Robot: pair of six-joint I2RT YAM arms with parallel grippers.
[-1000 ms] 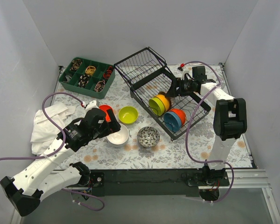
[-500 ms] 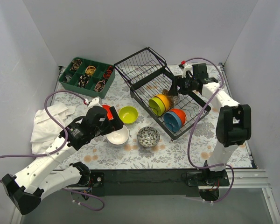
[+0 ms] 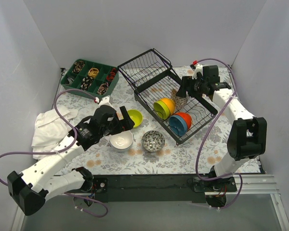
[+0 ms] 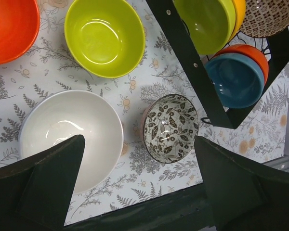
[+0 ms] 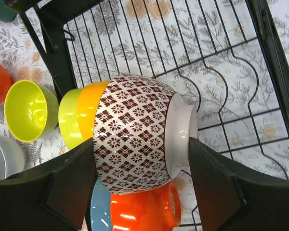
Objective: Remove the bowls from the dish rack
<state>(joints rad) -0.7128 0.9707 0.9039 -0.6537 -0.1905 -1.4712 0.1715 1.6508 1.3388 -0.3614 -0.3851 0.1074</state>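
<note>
Right pincer [image 5: 142, 149] grips a patterned bowl over the rack

Both fingers of the right pincer press on the patterned bowl [image 5: 130, 130], one on its brown-and-white side and the other at its pale foot. The bowl is held on its side above the rack's [image 3: 145, 71] flat grid.

The rack is black wire and rectangular. It lies askew on the far middle of the tabletop [image 3: 183, 154], with a raised basket at its far end and a low pronged section toward the near right. Four bowls stand on edge in that section. A green bowl [image 3: 160, 108] is nested against a yellow bowl [image 3: 169, 103], and nearer are a blue bowl [image 3: 176, 125] and an orange bowl [image 3: 185, 118].

The right arm rises along the right side, then bends left so its wrist hangs over the rack. The left arm stretches diagonally from the near left toward the centre. The left pincer [image 4: 139, 142] is spread wide and holds nothing, hovering above a white bowl [image 3: 121, 141] and a leaf-print bowl [image 3: 153, 140]. A lime bowl [image 3: 134, 118] sits just beyond them.
</note>
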